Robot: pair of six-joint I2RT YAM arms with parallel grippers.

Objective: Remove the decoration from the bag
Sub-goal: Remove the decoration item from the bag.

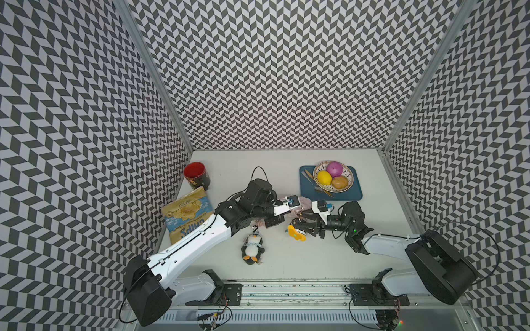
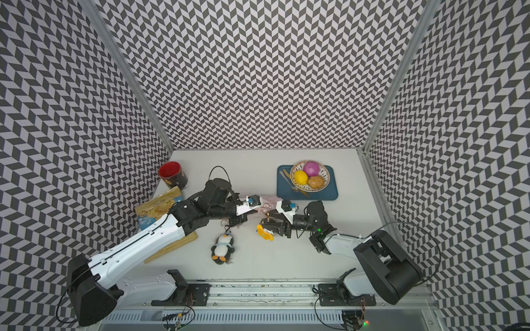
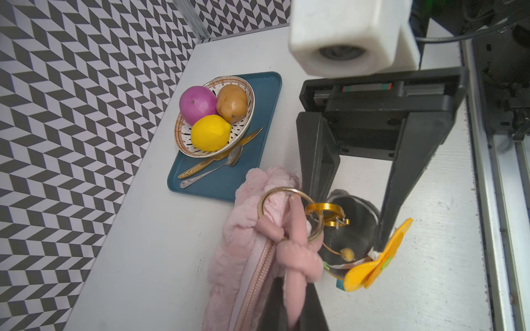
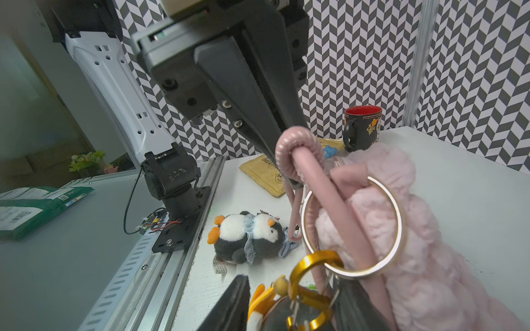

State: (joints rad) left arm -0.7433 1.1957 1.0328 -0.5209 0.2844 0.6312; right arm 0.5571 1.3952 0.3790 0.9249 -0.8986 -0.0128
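Held up by its cord near the middle of the table [image 1: 286, 269] in both top views, the bag [image 1: 305, 203] [image 2: 271, 200] is just beside the near edge of a blue tray [image 1: 355, 192] that carries a bowl [image 1: 349, 172] of fruit. The left end effector [image 1: 292, 214] meets the bag from the left edge's side and the right end effector [image 1: 298, 226] from the right edge's side, with a yellow flower [image 1: 296, 233] just below the right one's fingers. A toy penguin [image 1: 252, 249] lies toward the near edge, a chips packet [image 1: 187, 215] along the left edge and a mug [image 1: 196, 174] in the far left corner. In the left wrist view the left end effector is closed on the bag's pink cord [image 3: 296, 258], pinching it below a knot. The cord is tied to a large metal ring [image 3: 282, 189] at the bag's end, and a gold clip [image 3: 327, 213] is hooked on that ring. The right end effector's jaws stand apart, one on either side of a dark round charm [image 3: 355, 229] below the clip, and one fingertip touches the yellow flower. In the right wrist view the left fingertips meet on a loop of the cord [image 4: 289, 137]. The gold clip [image 4: 315, 254] hangs from the ring [image 4: 355, 273] between the right end effector's spread fingers [image 4: 229, 303].
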